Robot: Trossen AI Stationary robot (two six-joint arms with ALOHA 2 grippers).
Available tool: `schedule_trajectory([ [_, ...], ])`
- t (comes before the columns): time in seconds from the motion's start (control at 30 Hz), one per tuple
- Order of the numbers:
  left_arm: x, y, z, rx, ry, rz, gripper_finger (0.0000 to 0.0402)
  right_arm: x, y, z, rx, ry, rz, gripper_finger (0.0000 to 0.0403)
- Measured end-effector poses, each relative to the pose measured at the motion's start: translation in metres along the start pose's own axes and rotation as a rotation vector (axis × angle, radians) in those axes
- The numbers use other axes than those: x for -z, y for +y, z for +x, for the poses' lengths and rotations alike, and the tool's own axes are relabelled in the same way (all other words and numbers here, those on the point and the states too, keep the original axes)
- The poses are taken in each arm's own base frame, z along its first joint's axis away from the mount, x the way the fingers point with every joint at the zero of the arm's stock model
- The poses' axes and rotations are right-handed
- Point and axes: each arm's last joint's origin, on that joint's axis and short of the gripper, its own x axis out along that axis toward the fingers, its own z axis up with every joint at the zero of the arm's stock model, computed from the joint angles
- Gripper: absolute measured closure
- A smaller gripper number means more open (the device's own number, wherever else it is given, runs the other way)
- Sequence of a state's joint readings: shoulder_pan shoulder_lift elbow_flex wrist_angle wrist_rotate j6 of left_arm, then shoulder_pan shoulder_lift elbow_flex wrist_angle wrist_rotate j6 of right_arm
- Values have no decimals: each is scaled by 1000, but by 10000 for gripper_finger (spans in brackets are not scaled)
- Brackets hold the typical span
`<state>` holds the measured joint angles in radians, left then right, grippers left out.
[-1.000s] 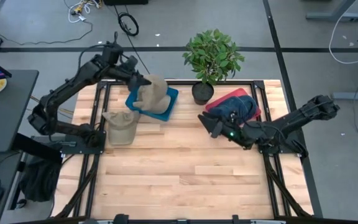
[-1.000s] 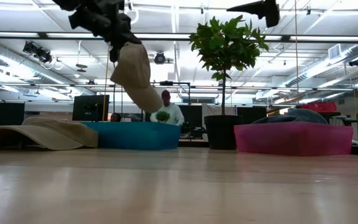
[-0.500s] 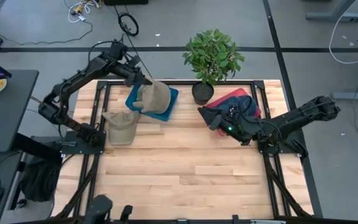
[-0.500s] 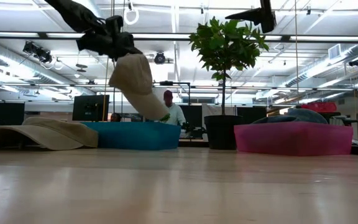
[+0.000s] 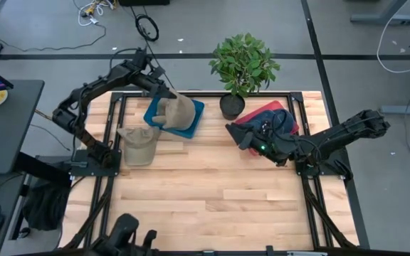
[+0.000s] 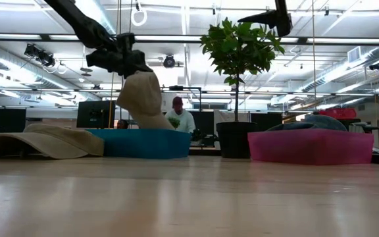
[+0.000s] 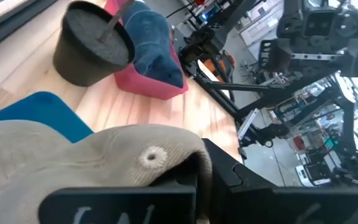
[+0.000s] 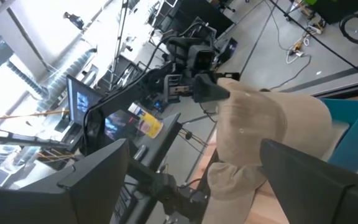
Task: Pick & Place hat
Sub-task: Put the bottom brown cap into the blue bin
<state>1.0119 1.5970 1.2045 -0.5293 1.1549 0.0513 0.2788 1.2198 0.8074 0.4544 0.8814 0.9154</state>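
Note:
A beige hat [image 5: 179, 111] hangs over the blue tray [image 5: 194, 122] at the far left, with my left gripper [image 5: 164, 92] shut on its top. In the low view the hat [image 6: 141, 99] reaches down to the tray's rim [image 6: 176, 133]. A second beige hat [image 5: 138, 144] lies flat on the table to the left of the tray. My right gripper [image 5: 236, 137] stands open and holds nothing, in the air beside the pink tray [image 5: 256, 114], which holds a blue hat [image 5: 276, 122]. My left gripper pinches the hat's crown cloth [image 7: 166, 163] between its two fingers, close to a small eyelet [image 7: 149, 155]. The fingers come slanting down from the table's far left. The hat hangs below them, crown bunched; whether its lower end [image 6: 162, 125] touches the tray I cannot tell.
A potted plant [image 5: 243, 64] stands at the far edge between the two trays, its black pot [image 5: 231, 105] next to the pink tray. Bare wooden tabletop [image 5: 212, 192] spreads over the near half. People and desks show in the room beyond.
My left gripper has sunk toward the blue tray with the hat and has tipped and rolled a little. The hat, which hung just above the tray, now reaches its rim. My right gripper has kept open and nearly still.

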Motion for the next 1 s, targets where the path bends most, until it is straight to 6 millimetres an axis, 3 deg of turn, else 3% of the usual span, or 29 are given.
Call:
schedule_trajectory([
  [0.27,3,16,-1,-30,2,-24,397,1,-1,1,-13,32,2,37],
  [1.0,14,35,-36,-273,3,-75,397,3,-5,2,21,47,20,37],
])
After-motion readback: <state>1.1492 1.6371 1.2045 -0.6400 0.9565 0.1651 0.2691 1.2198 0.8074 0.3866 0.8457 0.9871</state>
